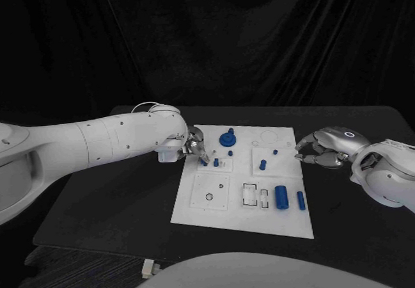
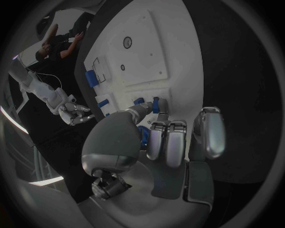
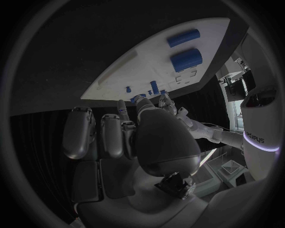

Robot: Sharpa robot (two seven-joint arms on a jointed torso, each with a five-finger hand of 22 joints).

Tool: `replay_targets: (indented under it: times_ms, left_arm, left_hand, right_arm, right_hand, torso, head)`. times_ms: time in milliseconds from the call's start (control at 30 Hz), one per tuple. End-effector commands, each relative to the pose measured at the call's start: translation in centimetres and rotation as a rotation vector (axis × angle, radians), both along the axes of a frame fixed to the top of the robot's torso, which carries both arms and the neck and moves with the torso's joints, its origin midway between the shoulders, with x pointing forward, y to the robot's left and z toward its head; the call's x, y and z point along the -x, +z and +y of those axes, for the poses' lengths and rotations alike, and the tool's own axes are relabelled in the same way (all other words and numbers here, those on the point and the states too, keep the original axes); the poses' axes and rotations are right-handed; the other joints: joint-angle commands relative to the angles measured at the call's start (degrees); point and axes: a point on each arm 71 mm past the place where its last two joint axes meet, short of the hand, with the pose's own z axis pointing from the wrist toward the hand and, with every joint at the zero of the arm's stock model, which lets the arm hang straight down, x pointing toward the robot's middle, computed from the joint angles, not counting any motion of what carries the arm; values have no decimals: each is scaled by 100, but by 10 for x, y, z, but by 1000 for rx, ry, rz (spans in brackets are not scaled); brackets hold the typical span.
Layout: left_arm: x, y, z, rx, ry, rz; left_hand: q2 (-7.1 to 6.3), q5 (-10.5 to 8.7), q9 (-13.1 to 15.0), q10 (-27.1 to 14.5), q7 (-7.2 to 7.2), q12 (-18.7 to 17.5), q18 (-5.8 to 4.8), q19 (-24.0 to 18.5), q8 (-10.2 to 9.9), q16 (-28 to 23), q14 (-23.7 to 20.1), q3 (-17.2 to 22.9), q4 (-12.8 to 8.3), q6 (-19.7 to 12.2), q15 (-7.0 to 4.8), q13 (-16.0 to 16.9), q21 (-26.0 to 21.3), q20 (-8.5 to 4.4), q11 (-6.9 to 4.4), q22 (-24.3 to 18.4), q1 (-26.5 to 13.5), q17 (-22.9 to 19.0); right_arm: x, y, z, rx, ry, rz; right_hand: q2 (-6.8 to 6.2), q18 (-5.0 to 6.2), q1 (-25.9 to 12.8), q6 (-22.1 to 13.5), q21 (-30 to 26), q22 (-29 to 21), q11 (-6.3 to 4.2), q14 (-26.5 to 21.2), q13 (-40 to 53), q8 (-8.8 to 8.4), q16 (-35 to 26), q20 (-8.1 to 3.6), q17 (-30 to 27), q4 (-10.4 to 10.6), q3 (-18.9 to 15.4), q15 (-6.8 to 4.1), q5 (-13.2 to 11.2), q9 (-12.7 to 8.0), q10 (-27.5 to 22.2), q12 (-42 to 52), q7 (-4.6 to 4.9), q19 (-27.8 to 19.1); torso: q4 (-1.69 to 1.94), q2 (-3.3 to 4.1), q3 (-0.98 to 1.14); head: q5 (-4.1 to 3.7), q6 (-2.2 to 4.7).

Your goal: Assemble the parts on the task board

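Note:
The white task board (image 1: 201,211) (image 2: 145,61) (image 3: 148,64) lies in the middle of the black table. My left hand (image 1: 188,147) (image 2: 160,137) hovers over the board's far left part and pinches a small blue peg (image 1: 203,161) (image 2: 156,104) between thumb and a finger. A blue gear (image 1: 228,138) stands just beyond it, and short blue pegs (image 1: 264,162) (image 3: 154,87) stand in the board nearby. Two blue cylinders (image 1: 281,196) (image 3: 185,59) lie near the board's right front. My right hand (image 1: 320,150) (image 3: 128,137) sits at the board's right edge, fingers curled in with nothing seen in them.
The black table (image 1: 118,205) stretches bare to the left and front of the board. A black curtain (image 1: 259,45) hangs behind the table. The board's front left square (image 1: 210,196) has a small ring hole.

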Motion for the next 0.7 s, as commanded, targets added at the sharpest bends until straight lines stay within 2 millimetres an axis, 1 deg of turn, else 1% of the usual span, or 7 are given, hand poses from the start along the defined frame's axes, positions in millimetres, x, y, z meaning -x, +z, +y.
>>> replay_targets:
  times_ms: [33, 267, 367, 400, 433, 600, 700]
  left_arm:
    - [2, -4, -1, 2, -12, 15]
    - [4, -7, -2, 1, -16, 25]
    - [4, -8, -2, 0, -15, 26]
    - [4, -8, -2, 0, -15, 26]
    - [4, -9, -2, 0, -14, 26]
    - [5, -9, -1, -3, -15, 31]
    - [6, -9, -1, -5, -16, 34]
  left_hand:
    - [40, 26, 4, 471, -45, -24, 107, -43, 10, -24, 595, 37, -11, 5, -32, 1424, -37, -16, -29, 1018, 38, 1510]
    - [37, 19, 1, 462, -40, -31, 108, -46, 7, -24, 595, 32, -3, -1, -30, 1418, -42, -15, -25, 1016, 32, 1510]
    - [26, -199, -20, 462, -35, -30, 107, -51, 8, -24, 595, -57, 90, 2, -18, 1419, -48, -4, -15, 1016, -26, 1510]
    - [25, -221, -22, 461, -36, -31, 106, -50, 8, -24, 595, -66, 97, 3, -17, 1418, -46, -4, -14, 1017, -29, 1510]
    - [16, -309, -31, 462, -40, -30, 107, -49, 8, -24, 595, -98, 111, 5, -17, 1418, -46, -3, -16, 1017, -27, 1510]
    - [-15, -394, -42, 459, -44, -32, 109, -54, 6, -24, 595, -138, 107, 4, -18, 1417, -54, -2, -18, 1015, -15, 1510]
    - [-55, -484, -58, 459, -45, -31, 109, -54, 0, -24, 595, -192, 112, 5, -19, 1417, -56, -2, -19, 1015, -17, 1510]
  right_arm:
    - [0, -1, -1, 4, -10, 3]
    - [1, -1, -1, 3, -10, 3]
    - [1, -1, -1, 3, -10, 2]
    - [1, -1, -1, 3, -10, 2]
    - [1, -1, -1, 3, -10, 2]
    - [1, -1, -1, 3, -10, 2]
    - [1, -1, 0, 2, -10, 2]
  right_hand:
    - [-8, 43, 70, 31, -31, 968, 43, 233, 1043, -30, -43, 55, -14, -9, 40, 42, 24, -7, 358, -37, -6, 71]
    - [-8, 43, 70, 31, -31, 968, 43, 233, 1043, -30, -43, 55, -14, -9, 40, 42, 24, -7, 358, -37, -6, 71]
    - [-8, 43, 70, 31, -31, 968, 43, 233, 1043, -30, -43, 55, -14, -9, 40, 42, 24, -7, 358, -37, -6, 71]
    - [-8, 43, 70, 31, -31, 968, 43, 233, 1043, -30, -43, 55, -14, -9, 40, 42, 24, -7, 358, -37, -6, 71]
    - [-8, 43, 70, 31, -31, 968, 43, 233, 1043, -30, -43, 55, -14, -9, 40, 42, 24, -7, 358, -37, -6, 71]
    - [-8, 43, 70, 31, -31, 968, 43, 233, 1043, -30, -43, 55, -14, -9, 40, 42, 24, -7, 358, -37, -6, 71]
    - [-8, 43, 70, 31, -31, 968, 43, 233, 1043, -30, -43, 55, -14, -9, 40, 42, 24, -7, 358, -37, -6, 71]
  torso:
    - [-2, 3, -1]
    - [-2, 0, -1]
    - [-2, 0, -2]
    - [-2, 1, -1]
    - [-1, 2, 0]
    - [-1, 1, 0]
    - [-2, 0, 0]
  head:
    - [0, 1]
    - [-7, 1]
    - [-12, 1]
    - [-10, 1]
    - [-9, 1]
    - [-7, 1]
    - [-10, 1]
